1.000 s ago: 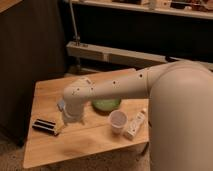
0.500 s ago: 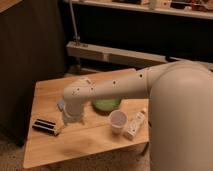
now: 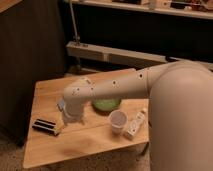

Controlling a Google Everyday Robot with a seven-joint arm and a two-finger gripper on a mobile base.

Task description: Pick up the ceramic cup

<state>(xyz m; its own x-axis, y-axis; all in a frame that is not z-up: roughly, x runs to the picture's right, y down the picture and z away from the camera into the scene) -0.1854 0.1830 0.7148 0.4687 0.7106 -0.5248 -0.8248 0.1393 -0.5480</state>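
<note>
The ceramic cup (image 3: 117, 121) is small, plain white and upright on the wooden table (image 3: 85, 145), near its front right. A round green plate (image 3: 106, 104) lies just behind it, partly hidden by my arm. A white bottle with a label (image 3: 135, 125) lies to the cup's right. My white arm (image 3: 120, 85) reaches in from the right across the table. My gripper (image 3: 71, 116) hangs below the wrist at the left middle of the table, well left of the cup and apart from it.
A dark flat rectangular object (image 3: 46, 125) lies on the table's left front, next to the gripper. A dark cabinet (image 3: 25, 60) stands to the left. A grey shelf rail (image 3: 115, 54) runs behind the table.
</note>
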